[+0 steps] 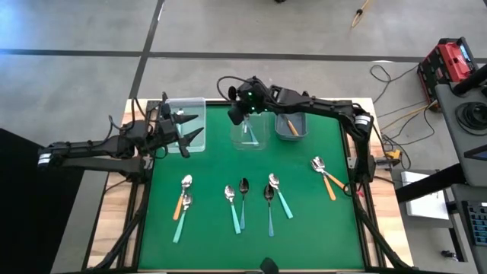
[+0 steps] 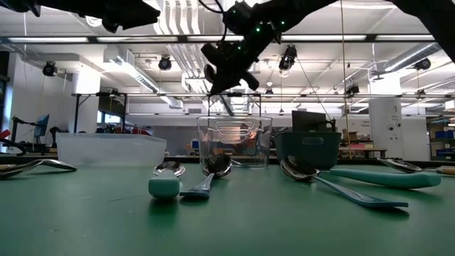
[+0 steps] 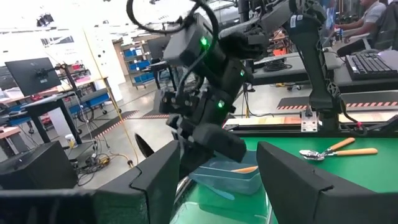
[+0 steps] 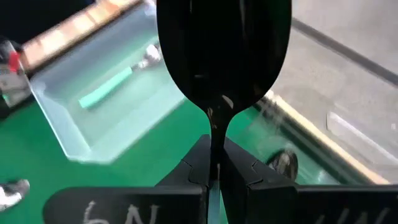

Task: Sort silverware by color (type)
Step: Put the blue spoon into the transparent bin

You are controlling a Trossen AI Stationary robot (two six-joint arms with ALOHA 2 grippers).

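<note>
My right gripper [image 1: 242, 116] hangs above the middle clear bin [image 1: 249, 137] and is shut on a dark-bowled spoon [image 4: 222, 56]. My left gripper [image 1: 194, 129] is open, its fingers apart in the left wrist view [image 3: 214, 180], by the left clear bin [image 1: 186, 114]. That bin holds a mint-handled spoon [image 4: 115, 84]. An orange-handled spoon [image 1: 291, 126] lies in the grey bin [image 1: 291, 133]. Several spoons lie flat on the green mat: orange [image 1: 183, 196] and mint [image 1: 181, 219] on the left, teal-handled ones [image 1: 237, 209] [image 1: 280, 196] in the middle, two orange [image 1: 326, 176] on the right. My right gripper pinches the spoon between its two fingers at the thin neck [image 4: 215, 140], where the bowl meets the handle. The dark bowl sticks out above the fingertips [image 4: 245, 171]. The fingers cross the spoon and slant downward, and the spoon is lifted clear over the middle bin.
The three bins stand in a row along the mat's far edge. The low view shows spoons [image 2: 334, 186] and a mint handle end [image 2: 164, 187] lying close to the camera. Bare mat lies between the bins and the spoon row. Wooden table edges border the mat.
</note>
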